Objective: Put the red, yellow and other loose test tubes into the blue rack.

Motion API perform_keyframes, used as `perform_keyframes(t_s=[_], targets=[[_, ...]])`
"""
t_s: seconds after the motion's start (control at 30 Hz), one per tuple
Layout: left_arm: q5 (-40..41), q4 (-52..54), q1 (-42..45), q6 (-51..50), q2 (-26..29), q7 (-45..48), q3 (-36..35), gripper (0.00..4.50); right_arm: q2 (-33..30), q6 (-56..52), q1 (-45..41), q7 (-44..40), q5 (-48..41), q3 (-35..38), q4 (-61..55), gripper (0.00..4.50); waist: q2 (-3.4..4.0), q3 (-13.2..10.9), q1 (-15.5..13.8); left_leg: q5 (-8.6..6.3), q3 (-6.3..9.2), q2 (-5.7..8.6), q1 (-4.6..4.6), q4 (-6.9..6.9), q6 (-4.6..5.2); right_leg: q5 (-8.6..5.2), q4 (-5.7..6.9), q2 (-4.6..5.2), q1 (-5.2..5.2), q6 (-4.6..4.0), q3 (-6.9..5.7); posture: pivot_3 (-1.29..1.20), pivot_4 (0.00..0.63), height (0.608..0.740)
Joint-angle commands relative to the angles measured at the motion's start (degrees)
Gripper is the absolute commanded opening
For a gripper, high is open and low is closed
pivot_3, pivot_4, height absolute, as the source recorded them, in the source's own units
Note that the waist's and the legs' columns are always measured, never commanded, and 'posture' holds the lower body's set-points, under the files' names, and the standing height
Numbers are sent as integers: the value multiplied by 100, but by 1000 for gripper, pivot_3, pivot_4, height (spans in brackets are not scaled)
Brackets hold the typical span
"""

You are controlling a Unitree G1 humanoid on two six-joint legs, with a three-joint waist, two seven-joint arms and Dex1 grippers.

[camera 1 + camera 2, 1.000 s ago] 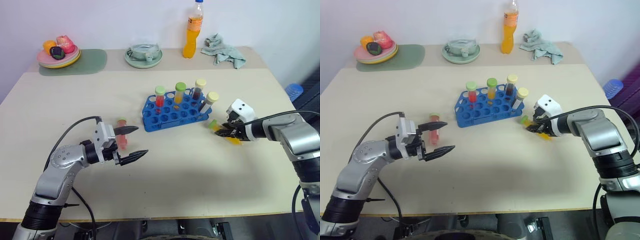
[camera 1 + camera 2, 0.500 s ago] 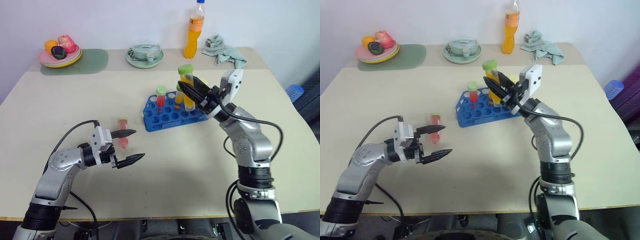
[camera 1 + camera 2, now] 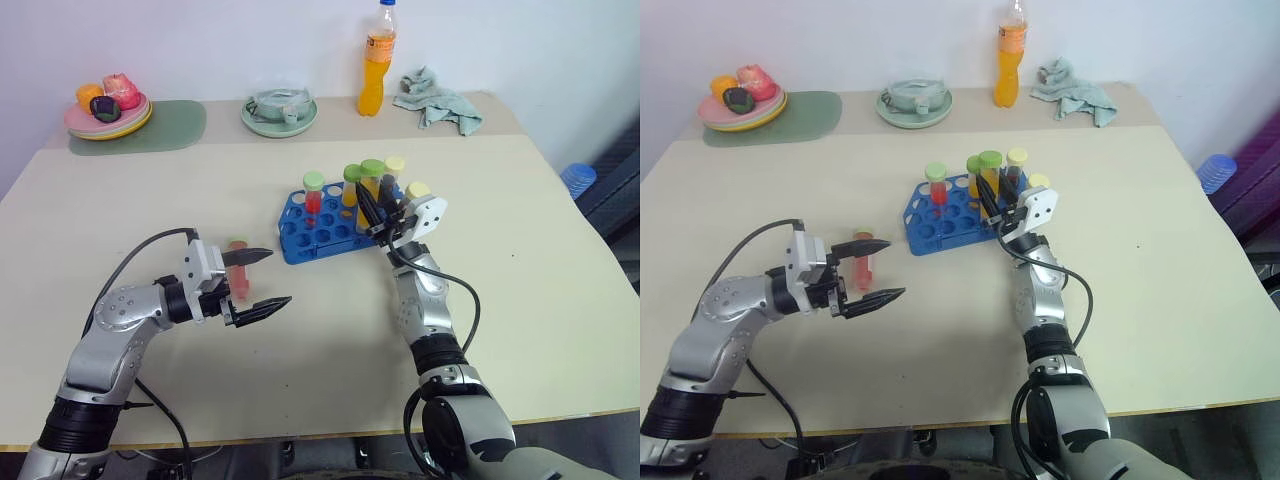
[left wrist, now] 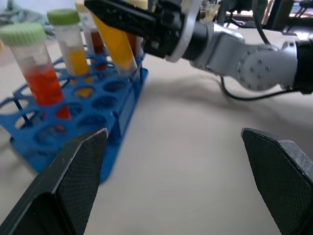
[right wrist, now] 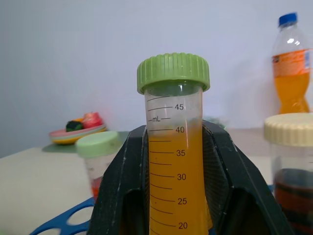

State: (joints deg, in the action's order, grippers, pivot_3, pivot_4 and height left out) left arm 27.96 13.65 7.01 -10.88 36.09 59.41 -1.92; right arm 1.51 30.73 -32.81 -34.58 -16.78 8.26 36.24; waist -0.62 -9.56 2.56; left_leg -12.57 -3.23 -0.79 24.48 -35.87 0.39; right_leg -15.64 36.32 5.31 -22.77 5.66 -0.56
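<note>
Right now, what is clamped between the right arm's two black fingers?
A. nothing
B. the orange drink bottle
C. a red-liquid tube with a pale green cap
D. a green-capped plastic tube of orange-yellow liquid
D. The right wrist view shows the black fingers closed on either side of the green-capped plastic tube of orange-yellow liquid, held upright over the blue plastic rack.

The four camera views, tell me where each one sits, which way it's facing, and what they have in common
Left eye and right eye views: on the head, looking down over the table; both arms show, left gripper open, right gripper shut on the yellow tube.
Left wrist view: along its own two fingers, facing the blue rack and the right arm.
Right wrist view: along its own fingers, facing the clamped tube.
Shared: the yellow tube and the rack.
</note>
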Motion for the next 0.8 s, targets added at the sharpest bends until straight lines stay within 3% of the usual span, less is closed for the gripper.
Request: perform_keyframes(t_s=[0.03, 0.37, 0.8], targets=[[101, 192, 22, -62, 74, -46, -170, 4500, 18, 512, -256, 14, -21, 108, 457, 1017, 0, 0, 7, 0, 0, -1, -1, 0, 0, 0, 1, -1, 0, 1, 0, 0, 150, 740], [116, 220, -121, -52, 133, -26, -290, 4500, 60, 1126, -490, -50, 7, 135, 1483, 1017, 1, 0, 9, 3, 2, -7, -11, 0, -7, 0, 6, -5, 6, 0, 1, 0, 150, 740], [8, -4, -350, 276, 137, 162, -363, 4500, 196, 1292, -598, -274, 48, 39, 1782, 1017, 2, 2, 65, -1, 5, -8, -16, 17, -31, -8, 4, 2, 2, -15, 3, 0, 150, 740]])
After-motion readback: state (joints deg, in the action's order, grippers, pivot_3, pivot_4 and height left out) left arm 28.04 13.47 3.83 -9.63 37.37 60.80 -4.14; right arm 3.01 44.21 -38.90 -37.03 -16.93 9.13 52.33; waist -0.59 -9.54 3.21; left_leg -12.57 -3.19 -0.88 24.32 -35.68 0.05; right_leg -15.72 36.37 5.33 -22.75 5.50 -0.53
